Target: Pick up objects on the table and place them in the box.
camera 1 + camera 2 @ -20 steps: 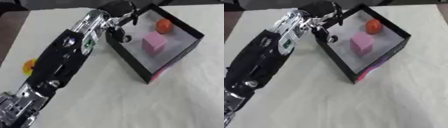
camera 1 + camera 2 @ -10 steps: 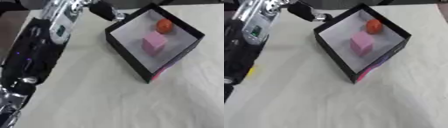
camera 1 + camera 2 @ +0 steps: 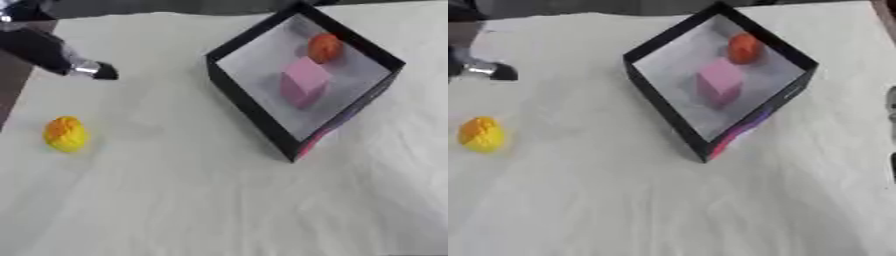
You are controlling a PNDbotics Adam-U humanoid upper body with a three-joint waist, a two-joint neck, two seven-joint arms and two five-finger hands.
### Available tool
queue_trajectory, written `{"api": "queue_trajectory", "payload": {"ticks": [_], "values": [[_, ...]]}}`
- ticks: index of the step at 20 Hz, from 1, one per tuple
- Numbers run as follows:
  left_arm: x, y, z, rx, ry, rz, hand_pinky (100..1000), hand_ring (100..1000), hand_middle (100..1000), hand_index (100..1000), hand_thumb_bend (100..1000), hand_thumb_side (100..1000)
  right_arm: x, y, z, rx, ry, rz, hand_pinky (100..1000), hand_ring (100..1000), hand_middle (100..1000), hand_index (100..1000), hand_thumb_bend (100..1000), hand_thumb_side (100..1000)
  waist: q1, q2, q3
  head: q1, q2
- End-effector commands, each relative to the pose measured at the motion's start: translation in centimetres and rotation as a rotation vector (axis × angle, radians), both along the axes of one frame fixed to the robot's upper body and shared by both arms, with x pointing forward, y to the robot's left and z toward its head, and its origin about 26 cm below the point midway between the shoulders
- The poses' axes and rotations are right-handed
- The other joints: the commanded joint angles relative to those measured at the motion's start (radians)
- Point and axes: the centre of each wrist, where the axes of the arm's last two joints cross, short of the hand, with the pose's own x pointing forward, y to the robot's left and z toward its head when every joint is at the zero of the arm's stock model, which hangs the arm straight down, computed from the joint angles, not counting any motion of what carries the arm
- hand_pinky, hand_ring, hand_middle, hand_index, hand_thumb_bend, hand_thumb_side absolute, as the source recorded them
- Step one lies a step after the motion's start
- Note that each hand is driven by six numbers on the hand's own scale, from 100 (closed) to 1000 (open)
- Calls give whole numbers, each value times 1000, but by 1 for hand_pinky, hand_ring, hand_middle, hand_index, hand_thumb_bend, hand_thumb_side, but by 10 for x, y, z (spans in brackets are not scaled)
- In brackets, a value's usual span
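left arm pulled back from the box, yellow object waiting

gone from over the box's left corner, where a second ago the left arm lay across the middle of the frame, wrist at the black rim. now only a blurred dark tip of the left hand (image 3: 92,70) at the upper left edge, well apart from the box (image 3: 254,107). cannot tell whether fingers are spread, pressed together or pinching; too smeared, nothing visibly carried.

inside the box, right of centre in the frame: a pink block (image 3: 302,82) on the pale floor and an orange round object (image 3: 324,47) toward the far corner, both sitting as in the earlier pictures. looks like a drop-off finished and a retreat under way, judging by the bare hand moving off.

uncovered by that retreat: a yellow-orange rounded object (image 3: 66,133) at the left edge, on the white table (image 3: 201,200), well apart from the box and below the hand. likely the next pick; still outside, so task not done.

a dark sliver at the right edge of the right eye view, possibly the right hand (image 3: 892,115); fingers not readable.

no brand, label or legible writing anywhere; only a pink-purple patch on the box's outer near wall, no letters made out
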Motion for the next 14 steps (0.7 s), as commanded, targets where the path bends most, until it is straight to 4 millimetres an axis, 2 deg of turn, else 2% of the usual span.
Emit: {"api": "queue_trajectory", "payload": {"ticks": [1,5,8,14], "values": [[-8,27,3,43,73,97,836,846,829,897,843,400,-2,-1,7,-36,-14,-4,883,858,821,922,210,368,5,-31,0,3,3],[-4,51,-22,40,209,180,839,856,840,915,877,402,-1,1,5,-33,-8,5,883,857,821,922,209,370,0,-28,-2,6,2],[4,64,-41,69,251,257,840,860,833,905,909,351,0,3,4,-35,-2,17,883,856,821,921,206,374,-5,-27,-5,9,1],[30,84,-79,54,320,365,826,848,818,880,869,323,1,5,1,-33,14,25,883,857,821,921,204,381,-11,-23,-8,21,9]]}}
